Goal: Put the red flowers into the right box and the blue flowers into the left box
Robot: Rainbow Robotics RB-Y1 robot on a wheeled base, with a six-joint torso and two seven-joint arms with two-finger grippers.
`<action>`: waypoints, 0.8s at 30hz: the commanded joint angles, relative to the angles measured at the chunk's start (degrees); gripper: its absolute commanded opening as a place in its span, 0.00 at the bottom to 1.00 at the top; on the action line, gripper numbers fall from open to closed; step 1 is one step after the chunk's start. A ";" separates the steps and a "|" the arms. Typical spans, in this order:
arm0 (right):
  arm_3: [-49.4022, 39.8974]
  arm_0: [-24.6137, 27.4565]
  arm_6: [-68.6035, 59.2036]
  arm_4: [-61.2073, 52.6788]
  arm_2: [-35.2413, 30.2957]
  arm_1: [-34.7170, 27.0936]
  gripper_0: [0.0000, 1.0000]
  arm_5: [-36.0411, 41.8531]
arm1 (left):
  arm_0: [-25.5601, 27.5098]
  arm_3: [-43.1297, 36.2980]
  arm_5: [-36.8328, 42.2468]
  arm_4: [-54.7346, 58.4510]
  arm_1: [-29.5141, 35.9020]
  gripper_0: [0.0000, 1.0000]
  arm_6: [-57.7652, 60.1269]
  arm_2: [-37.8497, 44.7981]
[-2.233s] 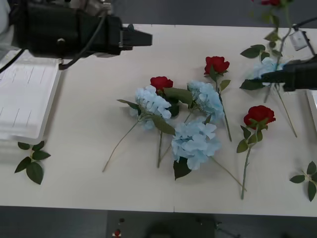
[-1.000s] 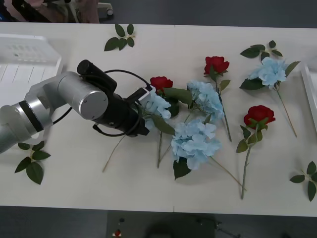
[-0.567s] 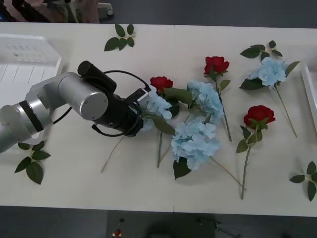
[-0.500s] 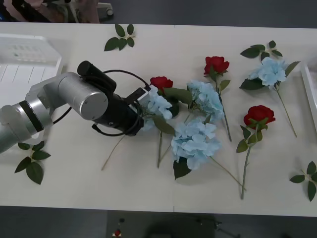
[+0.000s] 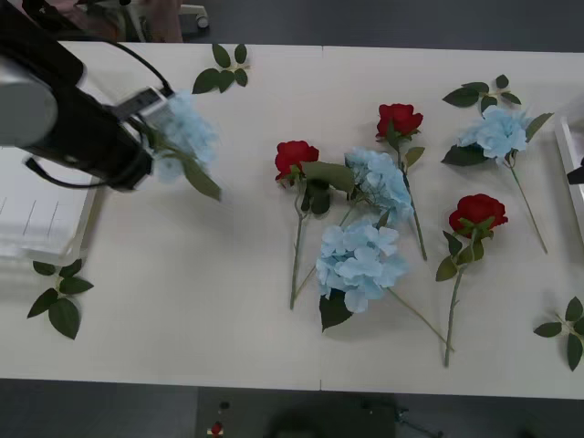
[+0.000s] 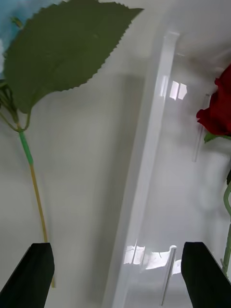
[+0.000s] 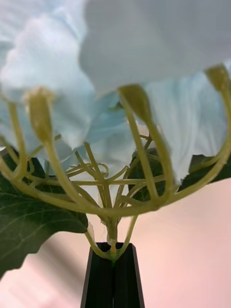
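Note:
My left gripper point(image 5: 153, 137) is shut on the stem of a blue flower point(image 5: 182, 132), held above the table beside the left box point(image 5: 46, 214). In the left wrist view the black fingers point(image 7: 113, 276) pinch the stem just under the pale head point(image 7: 120, 72). Three blue flowers point(image 5: 359, 260) point(image 5: 379, 182) point(image 5: 497, 130) and three red flowers point(image 5: 297, 155) point(image 5: 399, 119) point(image 5: 476, 212) lie on the table. My right gripper point(image 6: 115, 279) hangs open over the rim of the right box point(image 6: 144, 168), where a red flower point(image 6: 219, 110) lies inside.
Loose leaf sprigs lie at the back point(image 5: 222, 68), the front left point(image 5: 57, 297) and the front right point(image 5: 568, 330). The right box's rim point(image 5: 570, 160) runs along the table's right edge. A large leaf point(image 6: 62, 48) and stem lie beside that box.
My left gripper has lifted one blue flower out of the middle pile and carried it left and back, near the left box. The other flowers lie as before.

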 commanded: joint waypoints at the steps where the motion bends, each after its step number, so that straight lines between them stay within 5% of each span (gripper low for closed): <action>1: -3.49 -2.31 -3.78 5.52 -0.03 1.69 0.77 1.19 | -2.10 1.07 2.47 -5.11 8.51 0.00 -5.62 5.16; 7: -4.37 -2.75 -6.95 10.00 0.06 6.09 0.77 -0.31 | -2.19 10.12 1.16 -14.07 10.00 0.00 -8.17 3.05; 15: 0.99 -3.37 -6.86 13.17 -0.03 13.65 0.77 -6.37 | -2.19 20.84 -4.03 -21.63 4.03 0.01 -8.00 -0.46; 16: 1.26 -3.37 -7.03 13.87 -0.03 14.08 0.77 -6.64 | -2.19 21.02 -3.94 -21.63 3.76 0.08 -8.00 -0.55; 18: 2.57 -3.81 -7.30 16.15 -0.03 15.31 0.77 -7.69 | -2.19 21.37 -4.03 -21.63 3.41 0.48 -8.00 -0.73; 20: 3.80 -3.98 -7.39 16.24 -0.03 15.75 0.77 -8.75 | -2.19 21.28 -4.47 -21.63 3.50 0.69 -8.17 -0.73; 24: 6.62 -4.16 -6.95 15.98 -0.03 16.19 0.77 -10.77 | -2.19 19.79 -6.23 -19.96 5.17 0.81 -8.79 -0.73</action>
